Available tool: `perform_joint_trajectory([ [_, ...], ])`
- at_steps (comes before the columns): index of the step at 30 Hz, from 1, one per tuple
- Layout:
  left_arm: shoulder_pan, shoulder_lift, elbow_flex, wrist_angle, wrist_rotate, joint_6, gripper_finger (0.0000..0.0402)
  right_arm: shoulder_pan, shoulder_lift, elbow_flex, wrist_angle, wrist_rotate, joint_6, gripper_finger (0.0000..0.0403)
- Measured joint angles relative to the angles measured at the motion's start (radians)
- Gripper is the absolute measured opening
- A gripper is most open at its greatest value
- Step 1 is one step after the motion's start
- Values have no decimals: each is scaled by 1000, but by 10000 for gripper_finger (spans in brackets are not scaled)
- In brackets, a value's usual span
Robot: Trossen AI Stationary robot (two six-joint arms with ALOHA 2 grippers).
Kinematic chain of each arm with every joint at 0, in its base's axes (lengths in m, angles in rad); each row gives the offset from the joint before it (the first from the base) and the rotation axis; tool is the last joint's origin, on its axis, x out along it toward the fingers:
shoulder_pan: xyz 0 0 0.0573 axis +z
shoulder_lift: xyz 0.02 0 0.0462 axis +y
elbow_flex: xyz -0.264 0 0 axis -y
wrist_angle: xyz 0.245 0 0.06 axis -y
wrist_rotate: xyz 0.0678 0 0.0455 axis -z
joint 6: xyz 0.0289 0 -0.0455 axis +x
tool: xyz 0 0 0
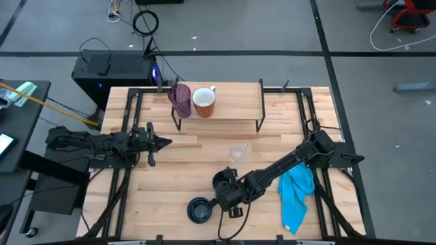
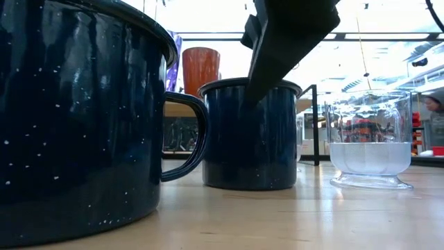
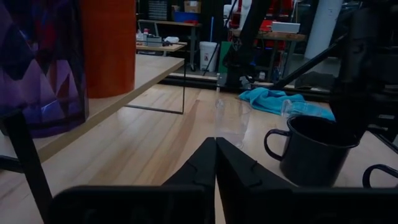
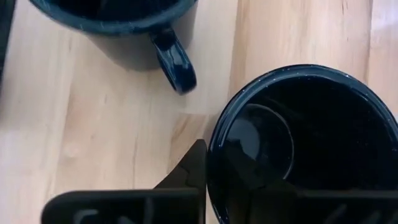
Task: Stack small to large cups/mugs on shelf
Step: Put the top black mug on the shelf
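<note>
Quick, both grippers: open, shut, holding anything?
Left gripper: shut, empty, short of the shelf.
Right gripper: shut on the navy mug, gripping its rim.

1. The left arm lies low along the left side of the table, stretched toward the middle.
2. The left gripper (image 1: 163,142) points to the table's centre, and its two fingers (image 3: 205,163) are pressed together with nothing between them.
3. The right arm reaches from the right edge diagonally toward the front centre of the table.
4. The right gripper (image 1: 223,185) points down, its jaws clamped on the rim of a dark navy mug (image 4: 305,140): one finger (image 4: 186,174) outside the wall, the other inside.
</note>
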Motion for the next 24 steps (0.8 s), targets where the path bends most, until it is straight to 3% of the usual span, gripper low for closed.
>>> perform_joint_trajectory([
  [13,0,0,0,-1,0,1,14,9,-111,-2,-27,-32,-228,20],
  [24,0,0,0,-1,0,1,24,6,-126,-2,-88,28,-249,19],
])
